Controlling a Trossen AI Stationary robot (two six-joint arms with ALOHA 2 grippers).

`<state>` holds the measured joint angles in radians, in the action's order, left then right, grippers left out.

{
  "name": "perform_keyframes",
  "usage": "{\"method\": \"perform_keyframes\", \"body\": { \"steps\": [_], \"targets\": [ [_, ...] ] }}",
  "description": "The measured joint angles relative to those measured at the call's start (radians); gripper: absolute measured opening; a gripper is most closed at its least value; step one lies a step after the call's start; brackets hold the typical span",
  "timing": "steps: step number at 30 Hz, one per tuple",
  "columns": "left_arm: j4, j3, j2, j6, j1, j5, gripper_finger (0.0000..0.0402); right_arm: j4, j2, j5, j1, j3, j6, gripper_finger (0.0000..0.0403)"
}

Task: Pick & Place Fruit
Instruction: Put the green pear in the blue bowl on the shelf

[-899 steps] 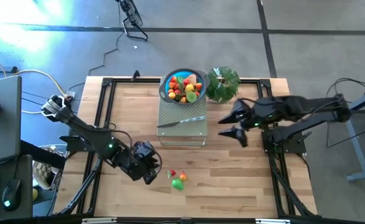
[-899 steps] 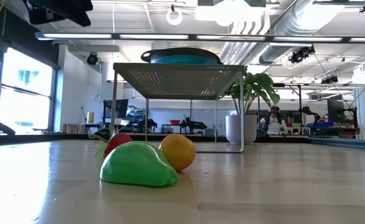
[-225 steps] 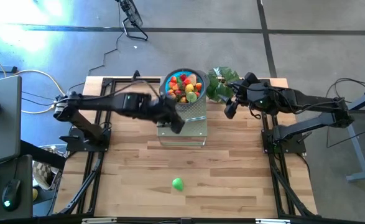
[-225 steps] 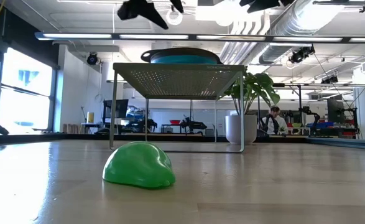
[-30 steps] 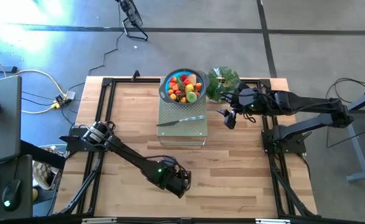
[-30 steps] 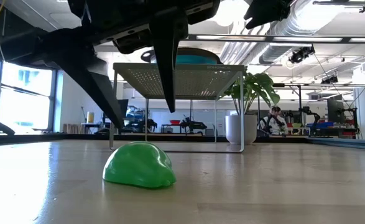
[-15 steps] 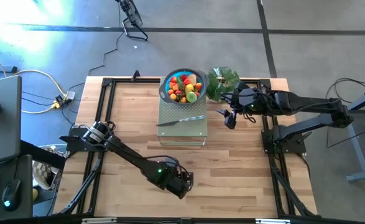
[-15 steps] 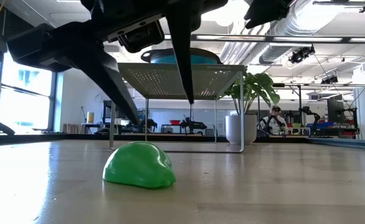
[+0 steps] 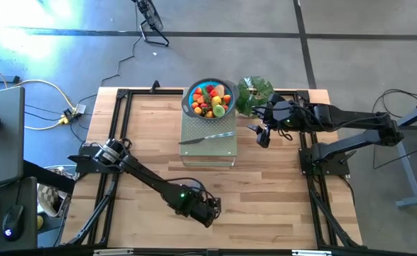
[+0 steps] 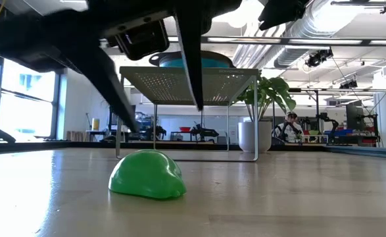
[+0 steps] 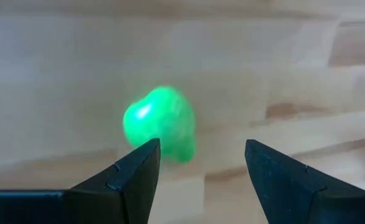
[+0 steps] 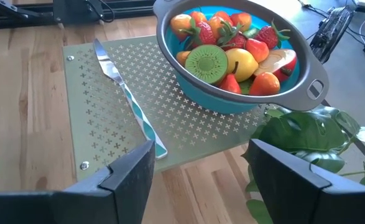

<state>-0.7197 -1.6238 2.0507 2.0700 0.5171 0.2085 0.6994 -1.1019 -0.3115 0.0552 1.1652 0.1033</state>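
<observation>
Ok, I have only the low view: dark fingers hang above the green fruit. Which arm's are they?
Observer: The left arm's. From above, the left tool is over the front middle of the table.
Operator: Is the fruit between its fingers?
Observer: Not centred. In the left wrist view the green fruit lies ahead of the open tool, nearer one finger than the other.
Operator: And the right tool?
Observer: The right tool waits, open, beside the rack, facing the blue bowl filled with toy fruits.
</observation>
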Motion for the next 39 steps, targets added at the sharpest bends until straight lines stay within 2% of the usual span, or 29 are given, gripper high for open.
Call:
{"method": "perform_keyframes", "body": {
  "steps": [4,18,27,30,39],
  "targets": [
    [-0.004,0.0,0.017,0.049,0.0,-0.065,0.023,0.0,0.0,0.0,0.0,0.0,0.003,0.025],
    [-0.013,0.001,0.049,0.074,0.0,-0.111,0.023,-0.018,0.0,0.005,0.0,0.0,0.0,0.025],
    [-0.009,0.001,0.049,-0.145,0.0,-0.113,0.023,-0.069,0.0,0.026,0.0,0.0,-0.003,0.025],
    [-0.009,0.001,0.049,-0.16,0.0,-0.113,0.023,-0.072,0.0,0.058,0.0,0.0,-0.003,0.025],
    [0.022,0.001,0.049,-0.197,0.0,-0.113,0.023,-0.053,0.0,0.061,0.0,0.0,-0.003,0.025]
  ]
}}
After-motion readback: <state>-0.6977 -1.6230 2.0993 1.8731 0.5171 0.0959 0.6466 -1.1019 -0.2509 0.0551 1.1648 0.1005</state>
